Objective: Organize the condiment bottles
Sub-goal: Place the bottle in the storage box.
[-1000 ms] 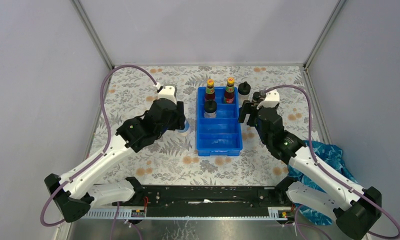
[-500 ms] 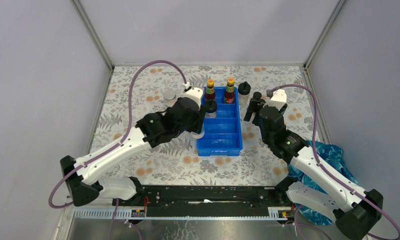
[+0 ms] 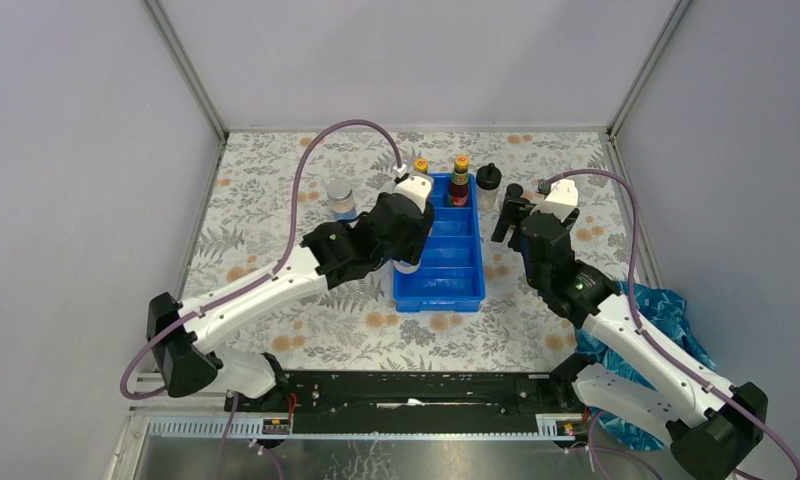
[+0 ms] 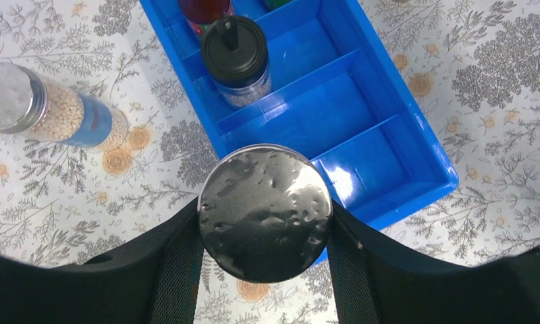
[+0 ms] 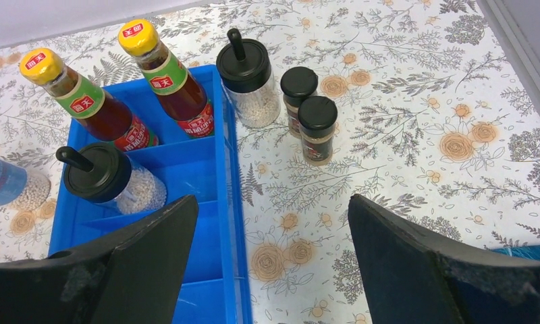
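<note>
While jar [image 4: 264, 212] overhangs tray [image 4: 375, 158] rim, fingers [image 4: 179, 270] clamped

Light is bright, even and diffuse, coming from overhead, and the shadows under the arms in the top view are faint and soft-edged. In the left wrist view the lid of the silver-lidded jar [image 4: 264, 211] carries mottled white reflections, and the glossy floor of the blue tray [image 4: 362, 145] shows a small glint. The fingers [image 5: 422, 263] of the right gripper [image 5: 273, 206] sit close to the lens, dark and slightly soft. The top view is less sharp, its small labels unreadable.
</note>
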